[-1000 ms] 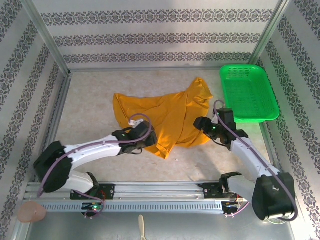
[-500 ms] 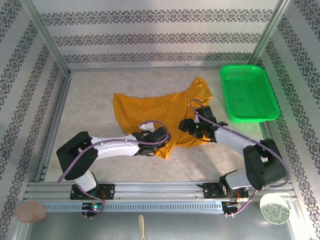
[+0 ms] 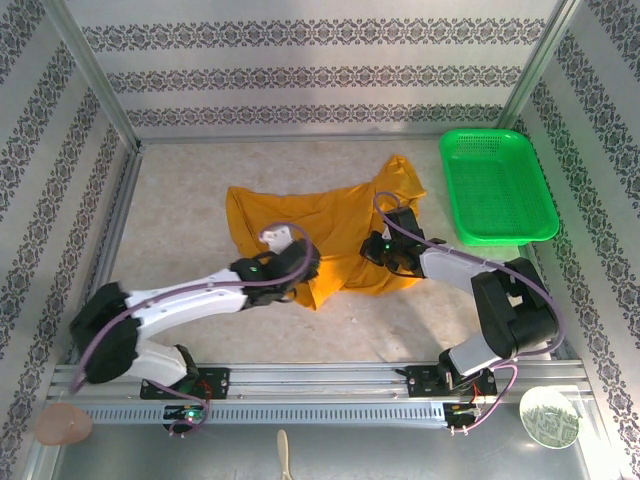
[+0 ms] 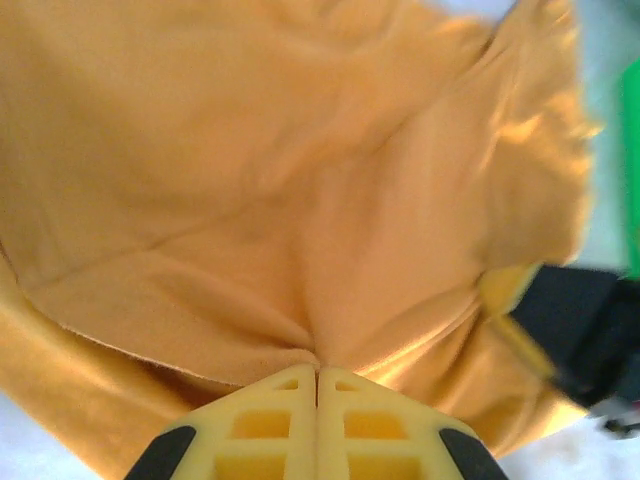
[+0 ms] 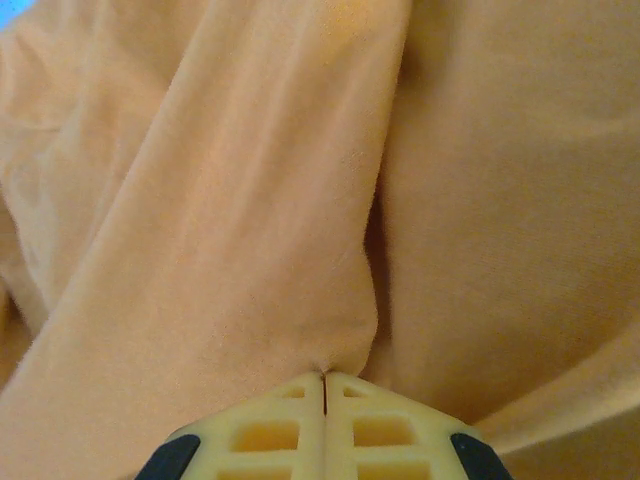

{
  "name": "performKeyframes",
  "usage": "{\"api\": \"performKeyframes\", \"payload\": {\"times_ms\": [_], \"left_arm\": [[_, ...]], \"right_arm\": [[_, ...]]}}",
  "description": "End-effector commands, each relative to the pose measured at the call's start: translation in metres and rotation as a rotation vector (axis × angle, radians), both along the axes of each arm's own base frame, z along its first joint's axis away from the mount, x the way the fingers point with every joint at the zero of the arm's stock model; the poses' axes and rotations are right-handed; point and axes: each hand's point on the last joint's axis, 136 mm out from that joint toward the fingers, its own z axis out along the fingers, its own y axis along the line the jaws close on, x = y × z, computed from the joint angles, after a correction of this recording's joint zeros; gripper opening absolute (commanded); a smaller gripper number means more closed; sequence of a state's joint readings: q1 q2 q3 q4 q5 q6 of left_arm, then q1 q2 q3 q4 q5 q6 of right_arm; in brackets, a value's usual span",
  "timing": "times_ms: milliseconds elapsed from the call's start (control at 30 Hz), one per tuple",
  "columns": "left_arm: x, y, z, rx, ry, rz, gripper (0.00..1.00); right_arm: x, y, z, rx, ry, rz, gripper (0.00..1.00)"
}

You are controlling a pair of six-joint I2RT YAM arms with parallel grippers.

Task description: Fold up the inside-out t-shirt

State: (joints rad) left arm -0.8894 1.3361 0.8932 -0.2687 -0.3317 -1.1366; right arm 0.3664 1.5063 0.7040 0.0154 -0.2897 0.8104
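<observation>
In the top view, the mustard-orange t-shirt lies crumpled in the middle of the frame on the pale worktop. One bunched end reaches up and to the right, toward the green basket, which sits apart from it in the upper right of the frame.

My left claw comes in from the lower left and sits on the shirt's lower edge, just above the pointed fold that hangs toward the bottom of the frame. My right claw comes in from the lower right and rests on the cloth right of centre. The two claws are near each other, with a strip of orange fabric between them.

In the left wrist view, my left claw is clenched, its yellow fingers pressed together. A pinch of the shirt is caught at their tips, and creases fan out from there to the top of the frame. The dark bulk of my right arm sits at the right edge.

In the right wrist view, my right claw is clenched too. The jaws meet on a thick fold of the shirt that runs from the upper middle of the frame down to the tips.
</observation>
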Motion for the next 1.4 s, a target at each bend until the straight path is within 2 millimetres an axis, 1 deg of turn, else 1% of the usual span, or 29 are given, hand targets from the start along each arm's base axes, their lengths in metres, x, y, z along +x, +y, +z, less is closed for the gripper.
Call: {"api": "performKeyframes", "payload": {"times_ms": [0, 133, 167, 233, 300, 333, 367, 400, 467, 500, 533, 567, 600, 633, 667, 700, 800, 867, 967, 1033, 1100, 1167, 1267, 1367], "left_arm": [[0.024, 0.044, 0.028, 0.04, -0.122, -0.036, 0.0], [0.054, 0.084, 0.055, 0.019, -0.172, -0.082, 0.0], [0.06, 0.091, 0.058, 0.024, -0.177, -0.086, 0.0], [0.078, 0.101, 0.063, 0.007, -0.186, -0.108, 0.0], [0.095, 0.104, 0.066, -0.024, -0.197, -0.132, 0.0], [0.105, 0.106, 0.066, -0.037, -0.202, -0.14, 0.0], [0.116, 0.11, 0.061, -0.043, -0.186, -0.135, 0.0], [0.124, 0.118, 0.055, -0.038, -0.162, -0.117, 0.08], [0.14, 0.138, 0.045, -0.016, -0.126, -0.058, 0.37], [0.145, 0.148, 0.041, -0.013, -0.11, -0.028, 0.47], [0.148, 0.156, 0.039, -0.023, -0.099, -0.002, 0.52], [0.147, 0.159, 0.037, -0.032, -0.085, 0.012, 0.53], [0.143, 0.16, 0.038, -0.037, -0.074, 0.022, 0.53], [0.137, 0.158, 0.036, -0.052, -0.052, 0.024, 0.53], [0.126, 0.155, 0.032, -0.066, -0.017, 0.03, 0.53], [0.113, 0.151, 0.025, -0.073, 0.02, 0.034, 0.53], [0.063, 0.126, 0.008, -0.079, 0.094, 0.025, 0.51], [0.031, 0.109, -0.005, -0.086, 0.106, 0.037, 0.51], [-0.001, 0.093, -0.031, -0.101, 0.132, 0.068, 0.5], [-0.011, 0.092, -0.046, -0.073, 0.147, 0.096, 0.5], [-0.013, 0.091, -0.055, -0.064, 0.16, 0.104, 0.5], [-0.01, 0.087, -0.06, -0.052, 0.171, 0.098, 0.5], [-0.006, 0.083, -0.067, -0.007, 0.196, 0.09, 0.5], [0.0, 0.08, -0.072, 0.008, 0.203, 0.093, 0.51]], "right_arm": [[0.015, -0.009, 0.027, 0.009, -0.089, -0.062, 0.0], [0.023, -0.009, 0.046, 0.026, -0.131, -0.09, 0.0], [0.025, -0.008, 0.05, 0.031, -0.139, -0.097, 0.0], [0.031, -0.002, 0.058, 0.046, -0.148, -0.093, 0.0], [0.036, 0.005, 0.061, 0.051, -0.149, -0.08, 0.0], [0.038, 0.007, 0.061, 0.047, -0.146, -0.078, 0.0], [0.038, 0.008, 0.06, 0.044, -0.142, -0.075, 0.0], [0.038, 0.01, 0.058, 0.043, -0.135, -0.07, 0.0], [0.034, 0.012, 0.052, 0.041, -0.117, -0.062, 0.02], [0.032, 0.011, 0.051, 0.04, -0.113, -0.061, 0.07], [0.028, 0.011, 0.049, 0.037, -0.111, -0.057, 0.13], [0.024, 0.01, 0.048, 0.033, -0.113, -0.054, 0.22], [0.019, 0.01, 0.047, 0.03, -0.111, -0.049, 0.28], [0.015, 0.011, 0.049, 0.029, -0.117, -0.039, 0.34], [0.009, 0.012, 0.047, 0.025, -0.116, -0.027, 0.38], [0.004, 0.013, 0.047, 0.021, -0.117, -0.015, 0.41], [-0.009, 0.024, 0.046, 0.016, -0.122, 0.034, 0.48], [-0.015, 0.037, 0.045, 0.021, -0.121, 0.077, 0.53], [-0.015, 0.065, 0.046, 0.029, -0.119, 0.146, 0.57], [-0.012, 0.085, 0.045, 0.036, -0.11, 0.189, 0.59], [-0.012, 0.105, 0.04, 0.038, -0.09, 0.23, 0.6], [-0.013, 0.123, 0.035, 0.03, -0.079, 0.261, 0.61], [-0.015, 0.14, 0.025, 0.014, -0.063, 0.283, 0.62], [-0.016, 0.151, 0.015, 0.004, -0.044, 0.292, 0.62]]}}
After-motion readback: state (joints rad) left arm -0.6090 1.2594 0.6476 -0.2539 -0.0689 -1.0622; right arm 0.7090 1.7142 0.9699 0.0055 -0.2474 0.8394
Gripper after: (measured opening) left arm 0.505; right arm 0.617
